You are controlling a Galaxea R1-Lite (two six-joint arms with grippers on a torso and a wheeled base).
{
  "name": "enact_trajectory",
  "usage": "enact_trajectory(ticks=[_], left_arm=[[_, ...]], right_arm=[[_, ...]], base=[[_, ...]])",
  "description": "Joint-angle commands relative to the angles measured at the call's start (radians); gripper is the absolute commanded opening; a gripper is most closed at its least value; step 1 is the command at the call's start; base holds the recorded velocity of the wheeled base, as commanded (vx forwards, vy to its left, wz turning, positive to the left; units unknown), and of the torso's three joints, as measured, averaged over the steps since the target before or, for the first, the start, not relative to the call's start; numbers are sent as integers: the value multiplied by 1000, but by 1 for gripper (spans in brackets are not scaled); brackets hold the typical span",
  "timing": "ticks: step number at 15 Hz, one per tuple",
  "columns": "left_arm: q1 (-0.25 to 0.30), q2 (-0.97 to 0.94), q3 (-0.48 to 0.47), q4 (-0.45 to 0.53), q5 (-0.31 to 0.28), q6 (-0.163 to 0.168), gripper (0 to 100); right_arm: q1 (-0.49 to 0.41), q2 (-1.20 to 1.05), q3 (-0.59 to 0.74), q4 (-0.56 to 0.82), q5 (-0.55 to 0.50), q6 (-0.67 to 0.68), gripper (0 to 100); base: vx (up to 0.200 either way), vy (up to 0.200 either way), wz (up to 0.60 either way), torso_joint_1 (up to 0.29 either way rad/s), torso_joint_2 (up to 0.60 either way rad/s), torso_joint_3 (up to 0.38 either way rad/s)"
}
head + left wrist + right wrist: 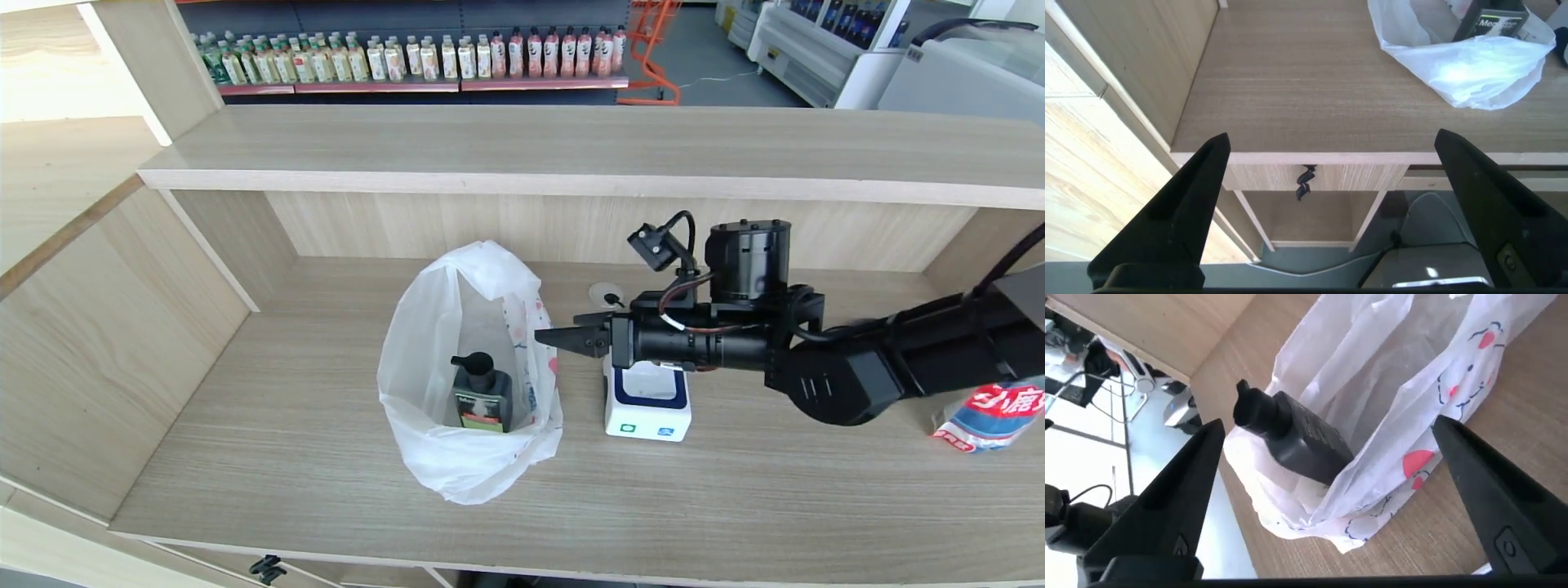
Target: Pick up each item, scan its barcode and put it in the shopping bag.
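Shopping bag: The white shopping bag (469, 384) is stood open on the wooden surface (735, 498).
Bottle: A dark pump bottle (482, 396) is seen inside the bag.
Scanner: A white and blue scanner (647, 402) is placed just beside the bag.
Right gripper: The right gripper (555, 336) is held wide apart and empty, above the scanner, near the bag.
Left gripper: The left gripper (1333, 139) is spread apart with nothing in it, over the near edge of the surface.
Packet: A blue and white packet (992, 416) is laid far to the right, partly hidden.
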Motion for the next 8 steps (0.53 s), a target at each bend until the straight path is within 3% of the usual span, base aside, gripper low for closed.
enact_trajectory(ticks=[1,4,6,7,8], left_arm=[[0,0,0,0,0,0,100],[0,0,0,0,0,0,100],[0,0,0,0,0,0,100],[0,0,0,0,0,0,100],[0,0,0,0,0,0,100]], right_arm=[[-71,-256,118,32,4,24,100],[-145,-606,274,199,-8,34,100],[-297,-703,298,395,-43,-45,100],[-352,-716,299,458,-86,-115,100],[-436,-729,321,501,-215,-174,100]], base=[[0,0,0,0,0,0],[0,0,0,0,0,0],[0,0,0,0,0,0],[0,0,0,0,0,0],[0,0,0,0,0,0]])
